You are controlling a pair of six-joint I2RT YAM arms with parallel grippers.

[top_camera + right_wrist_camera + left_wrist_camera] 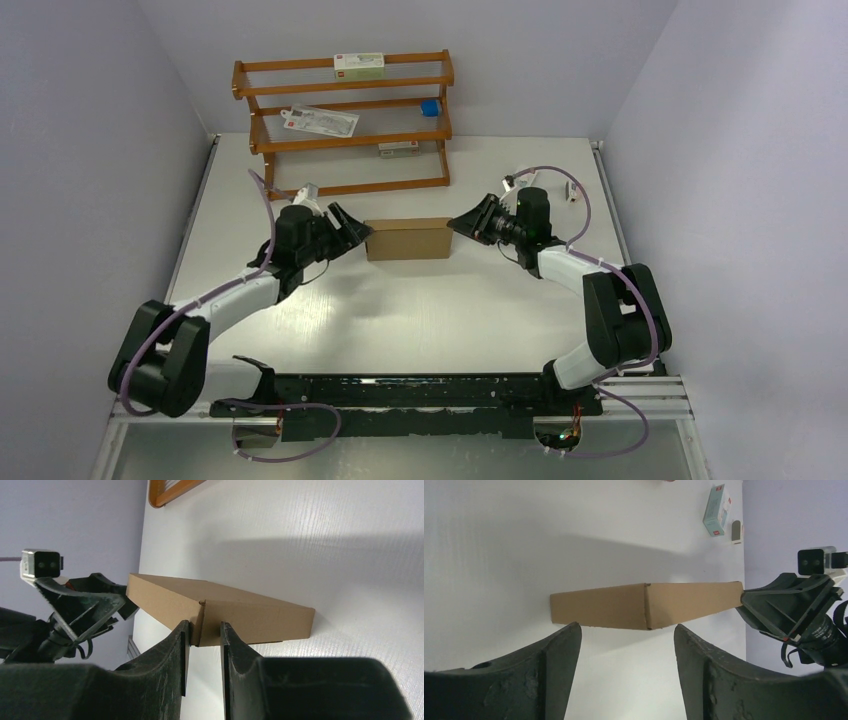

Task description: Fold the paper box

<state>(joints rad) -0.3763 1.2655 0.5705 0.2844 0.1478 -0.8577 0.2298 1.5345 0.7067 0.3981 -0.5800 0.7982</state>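
Note:
The paper box (408, 240) is a closed brown cardboard box lying mid-table between both arms. My left gripper (358, 228) hovers just off its left end, open; in the left wrist view the box (624, 605) lies beyond the wide-spread gripper (626, 626), with only table between the fingers. My right gripper (455, 225) is at the box's right end. In the right wrist view its narrow-set fingertips (205, 624) sit on either side of the box's (250, 615) near corner, shut on it.
A wooden shelf rack (345, 120) stands at the back with small printed cartons and a blue object (430, 107). A teal-and-white carton (717, 510) lies on the table near the right rear. Walls close in on both sides.

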